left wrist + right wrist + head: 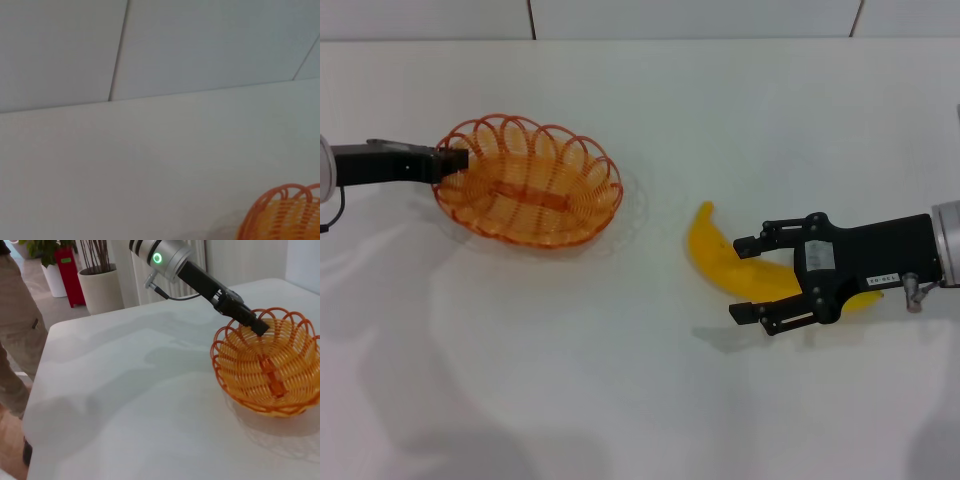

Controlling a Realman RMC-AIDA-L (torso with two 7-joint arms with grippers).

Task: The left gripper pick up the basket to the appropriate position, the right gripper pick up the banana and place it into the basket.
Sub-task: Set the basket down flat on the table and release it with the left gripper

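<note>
The orange wire basket (528,180) is at the left of the white table, tilted, and its shadow falls offset toward the right. My left gripper (455,160) reaches in from the left and is shut on the basket's near-left rim; the right wrist view also shows the left gripper (257,326) clamped on the basket (270,370). A piece of the basket (285,210) shows in the left wrist view. The yellow banana (710,250) lies flat on the table at the right. My right gripper (750,278) is open, one finger on each side of the banana's middle.
The white table (640,400) runs to a wall at the back. In the right wrist view the table's far edge (45,340) borders a floor with potted plants (100,285) and a standing person (12,340).
</note>
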